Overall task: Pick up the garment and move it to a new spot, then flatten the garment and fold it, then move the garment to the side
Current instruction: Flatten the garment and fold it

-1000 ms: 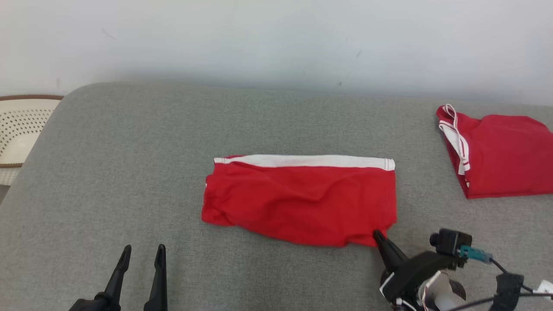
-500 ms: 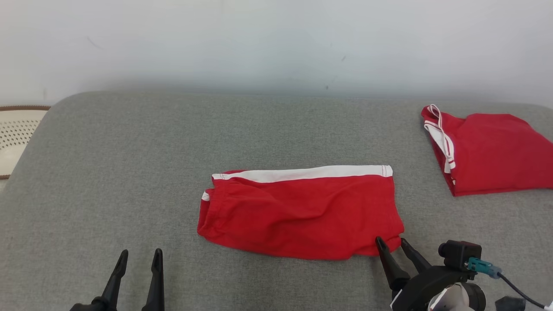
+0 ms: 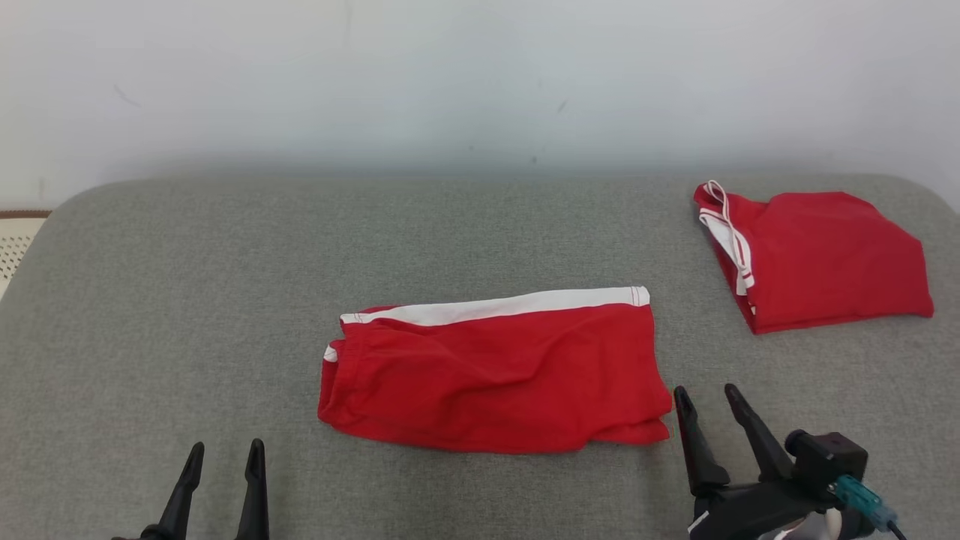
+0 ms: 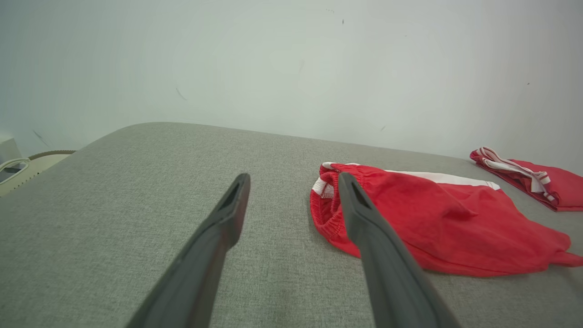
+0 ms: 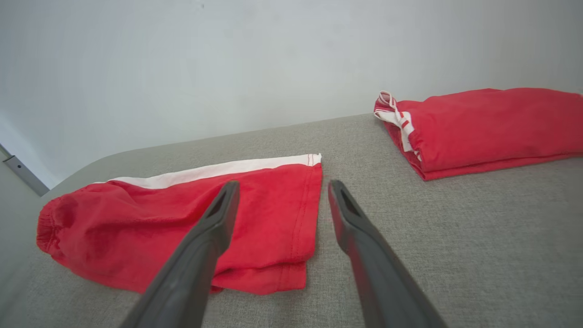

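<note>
The garment [image 3: 495,371] is a pair of red shorts with a white side stripe, folded lengthwise and lying flat in the middle of the grey cushioned surface [image 3: 225,300]. It also shows in the left wrist view as the garment [image 4: 437,223] and in the right wrist view as the garment [image 5: 191,218]. My right gripper [image 3: 705,397] stands open just off the garment's lower right corner, holding nothing; the right gripper [image 5: 280,187] frames that corner's hem. My left gripper [image 3: 225,454] is open at the lower left, well clear of the cloth; the left gripper [image 4: 294,180] points at the waistband end.
A second red garment [image 3: 814,259] with white trim lies folded at the far right of the surface, seen too as the folded garment [image 5: 483,130]. A perforated cream basket [image 3: 11,244] peeks in at the left edge. A pale wall [image 3: 480,75] rises behind.
My right gripper has let go of the garment's lower right corner, opened, and drawn back slightly to the right. The camera has shifted, sliding the whole scene leftward.
</note>
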{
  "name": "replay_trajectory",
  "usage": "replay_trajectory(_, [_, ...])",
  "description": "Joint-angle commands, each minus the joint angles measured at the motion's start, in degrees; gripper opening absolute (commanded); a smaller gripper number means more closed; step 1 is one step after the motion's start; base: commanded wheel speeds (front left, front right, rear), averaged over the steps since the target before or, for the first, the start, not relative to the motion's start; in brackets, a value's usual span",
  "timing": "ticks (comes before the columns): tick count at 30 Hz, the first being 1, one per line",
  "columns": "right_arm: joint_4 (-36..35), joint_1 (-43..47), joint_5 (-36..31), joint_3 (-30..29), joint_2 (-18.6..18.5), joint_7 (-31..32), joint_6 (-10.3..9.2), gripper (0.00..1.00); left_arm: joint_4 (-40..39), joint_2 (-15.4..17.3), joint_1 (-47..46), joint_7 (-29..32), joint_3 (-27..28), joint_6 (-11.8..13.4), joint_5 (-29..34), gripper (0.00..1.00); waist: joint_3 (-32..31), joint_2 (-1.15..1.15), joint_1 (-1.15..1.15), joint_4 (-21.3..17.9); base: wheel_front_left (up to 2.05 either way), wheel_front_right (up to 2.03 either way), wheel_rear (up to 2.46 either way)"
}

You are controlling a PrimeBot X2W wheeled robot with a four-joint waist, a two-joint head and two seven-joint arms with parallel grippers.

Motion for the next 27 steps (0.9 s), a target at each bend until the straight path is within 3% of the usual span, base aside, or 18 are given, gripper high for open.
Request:
replay_trajectory(1, [-1.2, 1.2, -1.2, -1.2, 0.7, -0.8, -0.04, 1.0, -0.1, 0.0, 1.1, -0.3, 0.3, -0.1, 0.3, 1.0, -0.3, 0.0, 0.0, -0.6, 0.0, 0.0, 0.0])
replay_trajectory(14, [-8.7, 5.5, -7.1, -5.8, 3.0, -3.0, -0.04, 1.0, -0.5, 0.0, 2.0, -0.3, 1.6, -0.3, 1.0, 1.0, -1.0, 0.0, 0.0, -2.4, 0.0, 0.0, 0.0])
replay_trajectory(27, [-9.8, 7.1, -10.9, -7.9, 4.4, -3.2, -0.04, 1.0, 0.7, 0.6, 2.3, -0.3, 1.0, -1.0, 2.1, 1.0, -1.0, 0.0, 0.0, -1.6, 0.0, 0.0, 0.0])
